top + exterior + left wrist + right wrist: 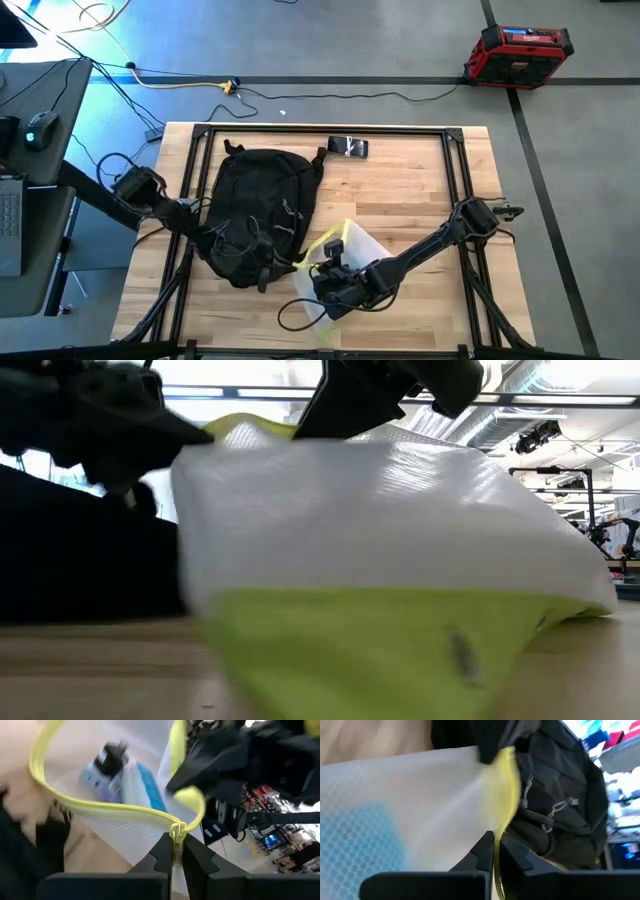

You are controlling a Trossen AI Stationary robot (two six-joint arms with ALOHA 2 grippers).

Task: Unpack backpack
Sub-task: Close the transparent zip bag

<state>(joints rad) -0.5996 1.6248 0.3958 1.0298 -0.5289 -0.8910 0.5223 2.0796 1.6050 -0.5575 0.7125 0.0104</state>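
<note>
You have both grippers, left (174,851) and right (494,851), clamped on the pouch's (352,247) yellow edge beside the backpack (258,205), to spread it

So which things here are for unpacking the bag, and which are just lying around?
For the job:
- backpack
- white mesh pouch with yellow zipper, beside the backpack
- left gripper, jaws shut on the pouch's zipper
- right gripper, jaws shut on the pouch's yellow edge

Just lying about:
- small dark device on the table
- red case on the floor
- cables on the floor
</note>
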